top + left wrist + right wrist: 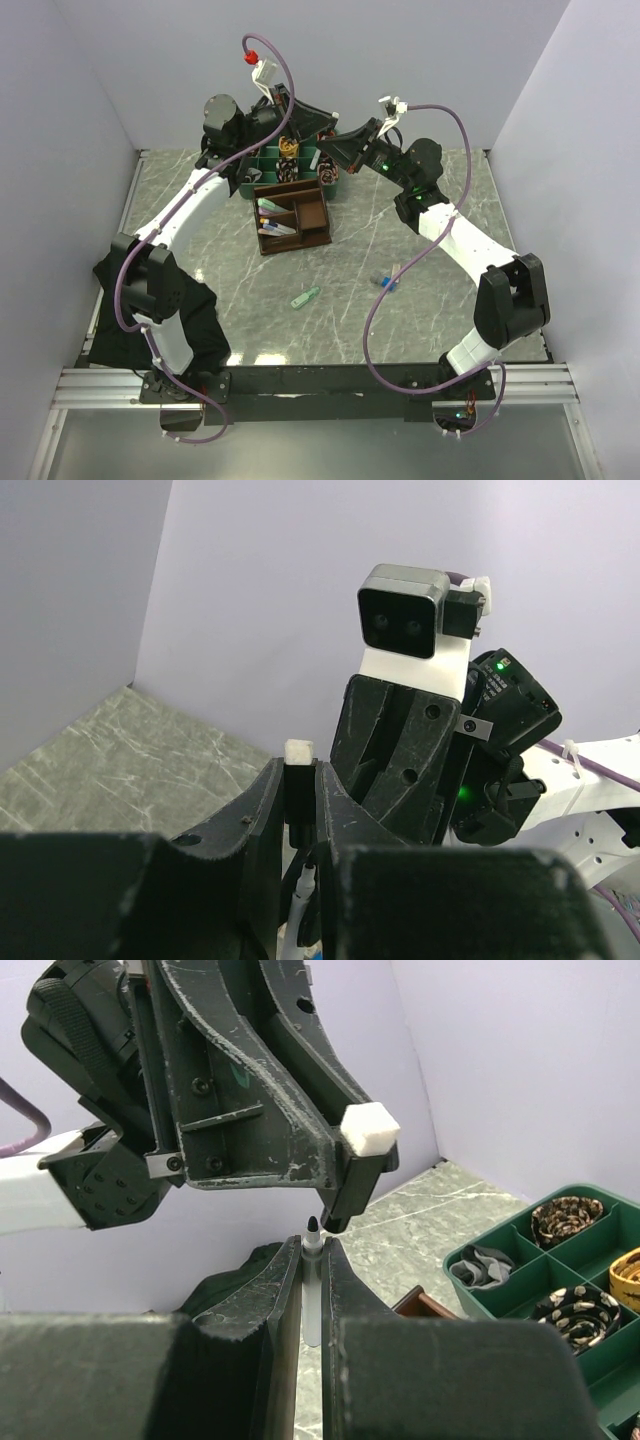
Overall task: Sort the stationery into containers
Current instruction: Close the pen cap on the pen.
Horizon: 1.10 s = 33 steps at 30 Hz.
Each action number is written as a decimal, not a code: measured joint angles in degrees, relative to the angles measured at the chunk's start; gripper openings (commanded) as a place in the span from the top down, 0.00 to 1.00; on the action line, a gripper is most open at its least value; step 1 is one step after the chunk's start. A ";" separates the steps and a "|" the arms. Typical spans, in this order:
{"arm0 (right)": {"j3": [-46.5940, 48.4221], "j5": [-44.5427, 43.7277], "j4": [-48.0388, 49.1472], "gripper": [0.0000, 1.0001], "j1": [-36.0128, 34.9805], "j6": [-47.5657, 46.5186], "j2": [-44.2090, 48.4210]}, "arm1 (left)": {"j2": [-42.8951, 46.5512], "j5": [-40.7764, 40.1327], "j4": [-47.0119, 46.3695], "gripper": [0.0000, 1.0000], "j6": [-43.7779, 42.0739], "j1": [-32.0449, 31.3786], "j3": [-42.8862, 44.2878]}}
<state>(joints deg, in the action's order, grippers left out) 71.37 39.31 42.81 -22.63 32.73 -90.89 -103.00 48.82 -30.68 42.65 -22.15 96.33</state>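
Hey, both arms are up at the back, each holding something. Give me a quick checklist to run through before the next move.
1. The right gripper is shut on the white pen: ok.
2. The left gripper is shut on the dark stick with a white end: ok.
3. The pen tip is clear of that stick: cannot tell, they look very close.
4. The brown organiser is upright with its compartments open on top: ok.
5. Nothing loose on the table: not ok, the green clip and a blue piece lie there.

Overhead view down on table; close wrist views, left toward right claw, right toward left claw.
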 measured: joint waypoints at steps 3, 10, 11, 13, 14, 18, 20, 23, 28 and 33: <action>0.00 -0.52 -0.33 1.00 0.00 0.00 0.00 | 0.02 0.02 0.00 0.99 -0.02 0.00 0.00; 0.00 -0.90 -0.46 1.00 0.00 0.00 0.00 | 0.22 0.44 0.04 0.99 -0.24 0.00 0.00; 0.00 -0.94 -0.48 1.00 0.00 0.00 0.00 | 0.24 0.44 0.02 0.99 -0.28 0.00 0.00; 0.00 -1.07 -0.48 1.00 0.00 0.00 0.00 | 0.33 0.50 0.07 0.99 -0.44 0.02 0.00; 0.00 -1.18 -0.48 1.00 0.00 0.02 0.00 | 0.42 0.59 0.07 0.99 -0.50 0.02 0.00; 0.00 -1.44 -0.50 1.00 0.00 0.02 0.00 | 0.55 0.83 0.07 0.99 -1.03 0.02 0.00; 0.00 -1.57 -0.50 1.00 0.04 0.02 0.00 | 0.57 0.83 0.07 0.99 -1.25 0.09 0.00; 0.00 -1.81 -0.50 1.00 0.15 0.02 0.00 | 0.57 0.85 0.07 0.99 -1.46 0.13 0.00; 0.24 -1.79 -0.52 1.00 0.17 0.04 0.00 | 0.57 0.85 0.09 0.99 -1.53 0.33 0.00; 0.96 -1.84 -0.42 1.00 0.33 0.07 0.00 | 0.57 0.90 0.07 0.99 -1.68 0.37 0.00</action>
<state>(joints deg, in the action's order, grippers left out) 72.34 37.47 42.39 -22.31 32.80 -90.89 -102.43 49.71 -30.61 40.97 -21.78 96.33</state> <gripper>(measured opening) 0.129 0.189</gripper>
